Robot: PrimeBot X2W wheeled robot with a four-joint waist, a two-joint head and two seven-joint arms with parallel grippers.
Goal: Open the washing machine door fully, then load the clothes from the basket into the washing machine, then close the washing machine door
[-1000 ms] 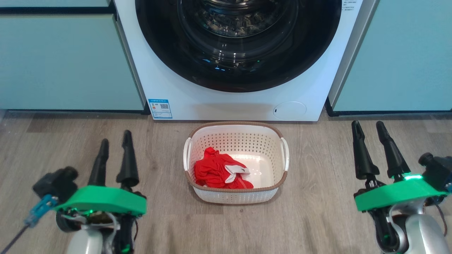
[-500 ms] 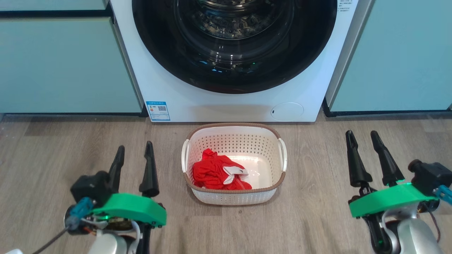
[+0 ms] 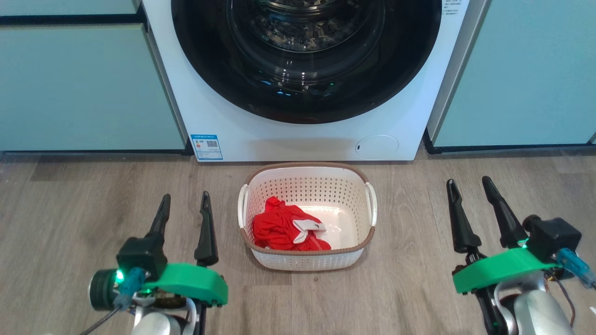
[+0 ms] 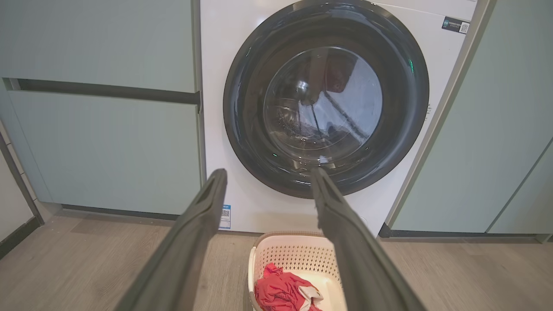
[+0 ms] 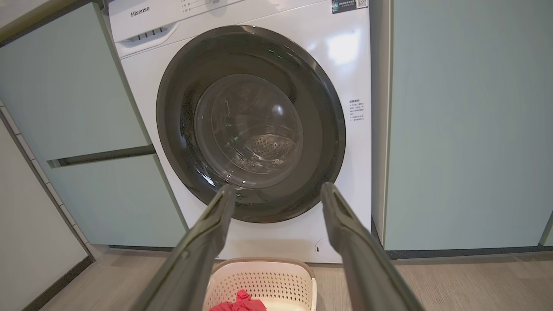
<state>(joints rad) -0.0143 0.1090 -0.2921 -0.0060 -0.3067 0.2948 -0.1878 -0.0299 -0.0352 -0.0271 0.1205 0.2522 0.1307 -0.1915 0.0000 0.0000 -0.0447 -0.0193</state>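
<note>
The white washing machine point(image 3: 233, 116) point(image 4: 242, 203) point(image 5: 345, 52) stands ahead with its round black-rimmed door point(image 3: 305, 100) point(image 4: 326, 97) point(image 5: 250, 125) flat against its front. On the floor before it sits the cream basket point(image 3: 305, 258) point(image 4: 298, 259) point(image 5: 268, 276) holding the red clothes point(image 3: 284, 230) point(image 4: 281, 291) point(image 5: 239, 304) in its left half. My left gripper point(image 3: 185, 202) point(image 4: 268, 175) hovers open left of the basket. My right gripper point(image 3: 469, 184) point(image 5: 278, 190) hovers open well right of the basket. Both hold nothing.
Pale teal cabinets point(image 3: 88, 83) point(image 3: 521, 74) flank the machine on both sides. A blue label sticker point(image 3: 206, 147) and a round cap point(image 3: 377, 147) mark its lower front. Wood-look floor point(image 3: 409, 279) lies around the basket.
My left gripper has moved right, toward the basket, and turned its camera side up. My right gripper has drifted slightly left. The head view shifted a little.
</note>
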